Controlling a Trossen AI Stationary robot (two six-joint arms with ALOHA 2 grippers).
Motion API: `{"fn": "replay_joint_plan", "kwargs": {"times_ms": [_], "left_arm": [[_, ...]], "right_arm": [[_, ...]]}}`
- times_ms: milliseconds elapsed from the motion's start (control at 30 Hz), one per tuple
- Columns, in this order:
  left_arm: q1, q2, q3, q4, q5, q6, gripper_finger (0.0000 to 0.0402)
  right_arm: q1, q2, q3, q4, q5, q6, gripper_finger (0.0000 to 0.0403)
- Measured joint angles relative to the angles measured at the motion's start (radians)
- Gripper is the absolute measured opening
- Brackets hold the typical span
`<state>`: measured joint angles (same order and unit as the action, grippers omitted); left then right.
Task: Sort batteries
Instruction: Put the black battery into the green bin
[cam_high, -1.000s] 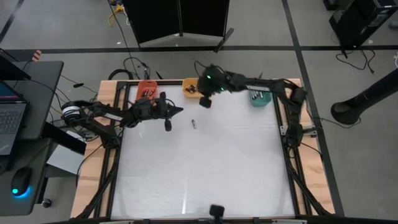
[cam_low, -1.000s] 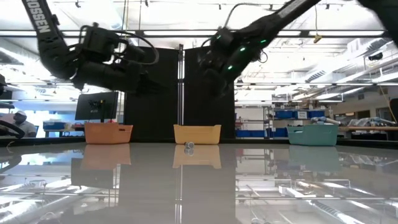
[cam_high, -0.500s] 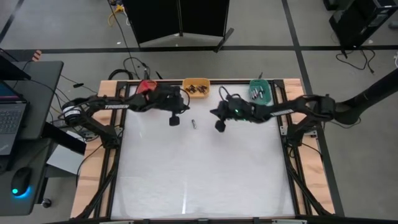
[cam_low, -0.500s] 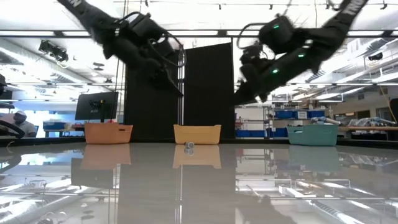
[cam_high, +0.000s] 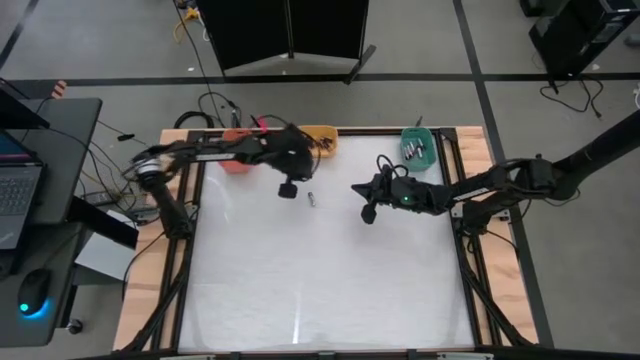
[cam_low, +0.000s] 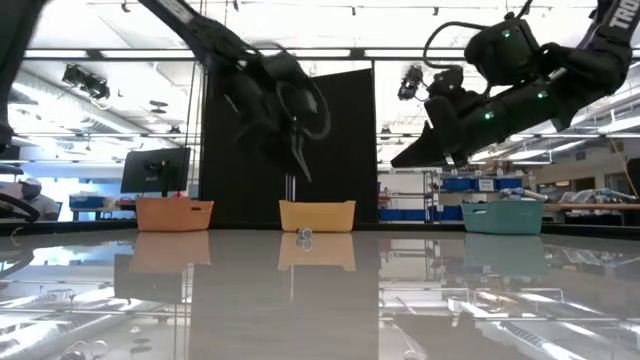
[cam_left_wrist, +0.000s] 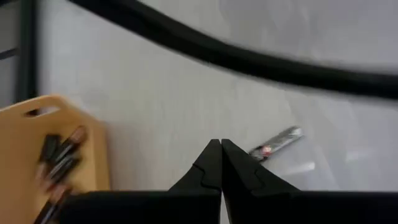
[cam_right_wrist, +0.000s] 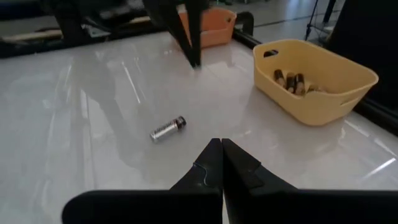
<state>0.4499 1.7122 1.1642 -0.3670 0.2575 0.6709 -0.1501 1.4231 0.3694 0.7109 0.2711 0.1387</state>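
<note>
Battery (cam_high: 311, 199) lain on tabletop (cam_high: 320, 280), closed left pincer (cam_high: 288, 190) at its 11 o'clock, closed right pincer (cam_high: 367, 214) at 2 to 3 o'clock.

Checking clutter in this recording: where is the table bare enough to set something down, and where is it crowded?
Bare: the whole near stretch of the table, below both arms. Crowded: the far edge, with the orange bin, yellow bin and green bin, one loose battery, and the left tool and right tool above.

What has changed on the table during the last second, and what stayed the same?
The left gripper swung from the table's left part toward the lone battery. The right gripper moved from the yellow bin out over the table. Both stayed shut, holding nothing. Battery and bins did not move.
</note>
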Motion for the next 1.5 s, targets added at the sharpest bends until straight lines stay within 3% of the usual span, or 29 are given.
{"fn": "replay_joint_plan", "kwargs": {"times_ms": [367,833,1033,1300,1500], "left_arm": [[-0.01,0.285,0.193,-0.193,-0.017,0.188,0.0005],[-0.064,0.29,0.189,-0.33,-0.008,0.153,0.0005],[-0.092,0.289,0.188,-0.311,-0.055,-0.001,0.0006],[-0.12,0.288,0.19,-0.332,-0.086,-0.179,0.006],[-0.147,0.286,0.19,-0.34,-0.168,-0.208,0.0118]], "right_arm": [[0.0,0.019,-0.003,-0.001,0.001,-0.01,0.0005],[0.005,0.031,-0.003,-0.008,0.001,-0.008,0.0006],[0.017,0.031,-0.003,-0.009,0.001,-0.008,0.0006],[0.018,0.031,-0.003,-0.009,0.001,-0.009,0.0006],[0.018,0.031,-0.003,-0.01,0.001,-0.01,0.0007]]}}
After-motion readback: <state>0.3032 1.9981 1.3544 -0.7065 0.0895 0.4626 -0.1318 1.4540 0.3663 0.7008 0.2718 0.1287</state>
